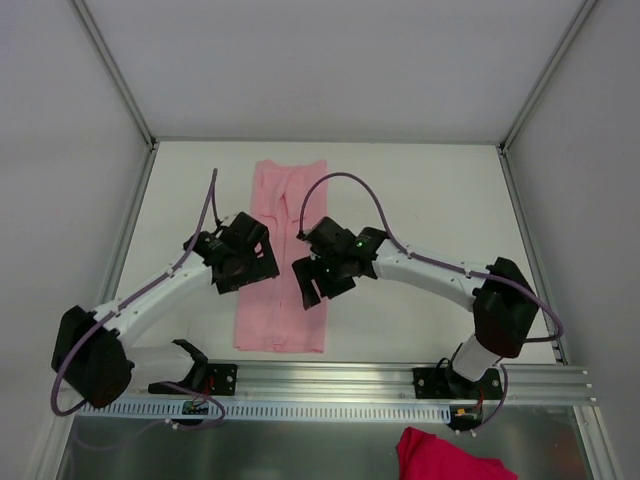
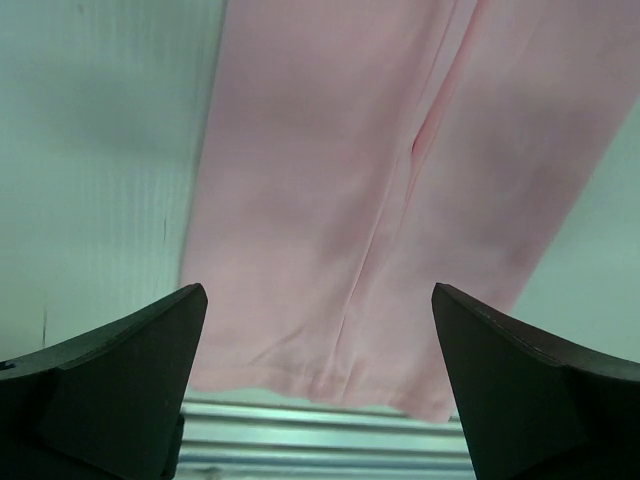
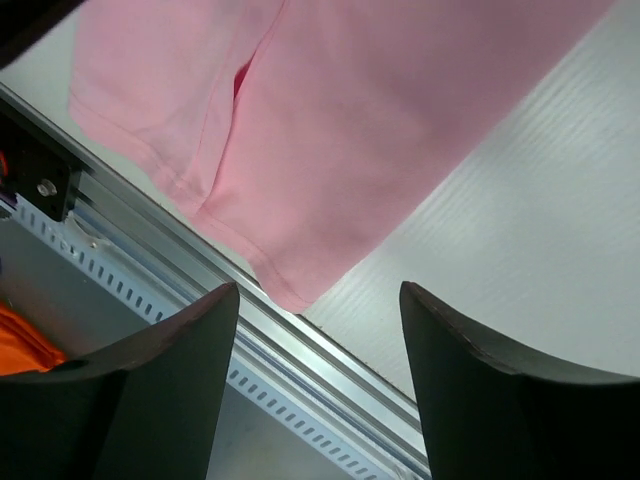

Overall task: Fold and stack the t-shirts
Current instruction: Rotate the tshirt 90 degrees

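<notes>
t-shirt (image 1: 288,195) lies folded lengthwise, 12 to 6 o'clock, left gripper (image 2: 318,292) and right gripper (image 3: 320,287) spread empty above it; crosswise folds and stacking seemingly remain.

White tabletop (image 1: 420,200), matte w/ faint ribbing, was lit evenly from above, no hard shadows. It was boxed in on 3 sides by plain pale-grey panels: back wall (image 1: 330,60), left wall (image 1: 50,180), right wall (image 1: 600,200). Slim aluminium posts (image 1: 115,70) rose from the far corners, L & R, w/ thin metal trim along the table's side edges. A slotted aluminium rail (image 1: 340,377) ran along the near edge, w/ a perforated strip (image 1: 330,409) just below it. Nearer the cam lay a lower grey surface (image 1: 280,450), duller, slightly glossy.
</notes>
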